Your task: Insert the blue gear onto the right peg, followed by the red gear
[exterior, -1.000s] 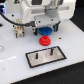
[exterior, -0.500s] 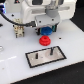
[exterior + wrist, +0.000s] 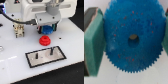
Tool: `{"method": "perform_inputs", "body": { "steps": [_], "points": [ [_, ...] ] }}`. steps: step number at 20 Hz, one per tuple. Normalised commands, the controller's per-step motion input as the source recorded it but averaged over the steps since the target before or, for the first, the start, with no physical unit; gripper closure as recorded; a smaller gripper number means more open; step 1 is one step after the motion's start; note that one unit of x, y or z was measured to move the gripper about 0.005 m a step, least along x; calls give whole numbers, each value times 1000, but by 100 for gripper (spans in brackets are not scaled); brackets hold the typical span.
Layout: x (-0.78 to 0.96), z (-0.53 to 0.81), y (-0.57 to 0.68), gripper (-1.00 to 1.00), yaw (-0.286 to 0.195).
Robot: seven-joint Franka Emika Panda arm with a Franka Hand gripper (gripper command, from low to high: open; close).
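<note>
Little has shifted between the earlier exterior pictures and this one: the white arm remains bent low over the far part of the white bench [image 3: 10, 62], with the red gear and the plate where they were.

White bench: it carries every part. The large white arm housing hides most of its far half in the exterior view.

Grey rectangular plate with a black frame [image 3: 46, 56]: it lies flat on the near side of the bench, towards the exterior view's right, with its two pins upward so that gears can be lowered onto them. The right peg [image 3: 51, 49], a short thin dark upright pin, is bare; nothing sits on it yet.

Flat round bright-blue plastic gear [image 3: 133, 38]: in the wrist view it fills the gap between the two green pads [image 3: 94, 40], teeth against them and centre hole clear, probably so the hole can later be lined up over the pin. In the exterior view it shows as a blue patch under the arm, beyond the plate.

Pincer [image 3: 48, 27]: closed on the blue gear's rim from both sides, directly above it. Whether the gear has left the bench cannot be told.

Round bright-red plastic gear with a raised hub [image 3: 44, 39]: it rests on the bench between the pincer and the plate, just beside the plate's far edge, awaiting its turn.
</note>
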Motion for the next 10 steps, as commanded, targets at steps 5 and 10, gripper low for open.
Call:
{"method": "perform_inputs", "body": {
  "steps": [5, 10],
  "points": [
    [493, 485, -64, 100, 0],
    [727, 455, -94, 100, 0]
  ]
}}
